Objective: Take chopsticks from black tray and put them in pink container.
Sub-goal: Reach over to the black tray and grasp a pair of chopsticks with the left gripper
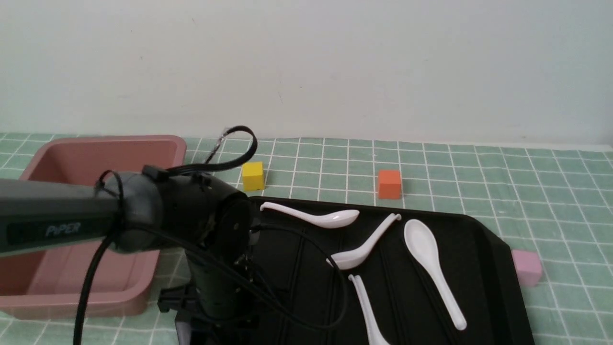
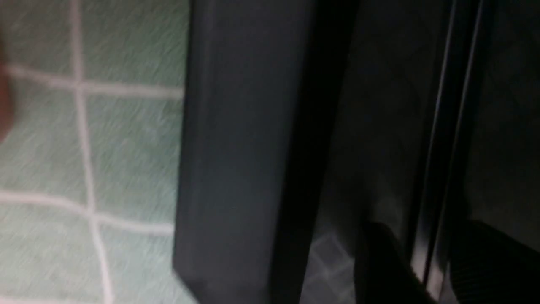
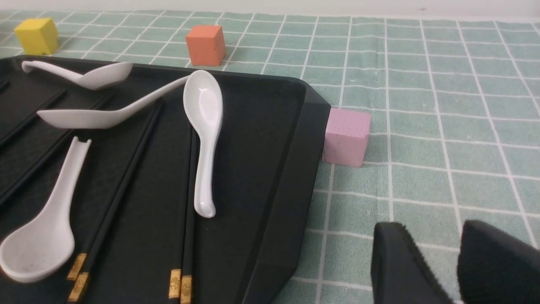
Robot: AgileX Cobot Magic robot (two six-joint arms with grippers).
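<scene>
The black tray [image 1: 488, 268] fills the lower middle and right of the front view, and the pink container [image 1: 110, 140] sits at the left edge, apart from it. Across the container reaches the left arm [image 1: 158, 211], lettered "PiPER" in pale print. The left gripper [image 2: 426, 228] hangs low over the tray's left side, its fingers parted around a thin dark line too blurred to identify, with no grip on it. The right gripper [image 3: 432, 226] hovers over the green checked cloth [image 1: 550, 191] with a narrow gap between its fingers, holding nothing. Four white spoons [image 1: 433, 268] lie in the tray. The chopsticks [image 3: 187, 236] rest on the tray floor, one pair partly beneath a spoon handle, a second pair [image 3: 110, 211] alongside. Their gold bands carry marks too small to read. A yellow cube [image 1: 253, 176] and an orange cube [image 1: 389, 184] stand behind the tray, and a pale pink cube [image 1: 527, 267] is just beside its right rim.
</scene>
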